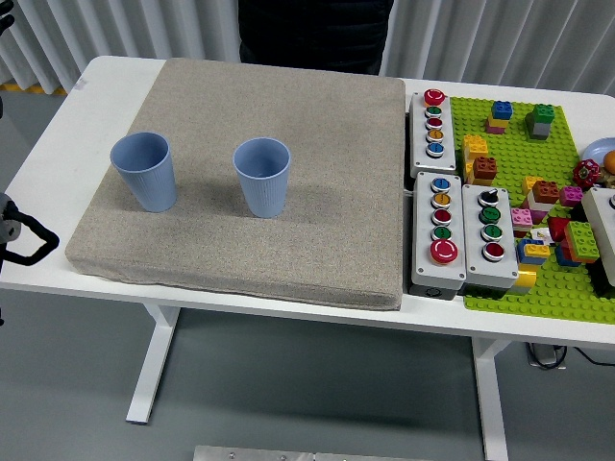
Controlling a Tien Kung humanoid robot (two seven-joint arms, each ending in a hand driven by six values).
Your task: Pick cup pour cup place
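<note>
Two light blue ribbed cups stand upright on the beige mat (317, 192). The left cup (144, 171) is near the mat's left edge, and the right cup (262, 176) stands about a hand's width to its right. Nothing touches either cup. Of my left arm only a black bracket (17, 238) shows at the picture's left edge, with a sliver of the hand (4, 15) at the top left corner, well away from the cups. My right arm is out of the picture.
Three grey button boxes (434, 123) (442, 230) (492, 235) lie right of the mat. Beyond them is a green brick baseplate (567, 144) with several bricks. A person in dark clothing (315, 34) stands at the far edge.
</note>
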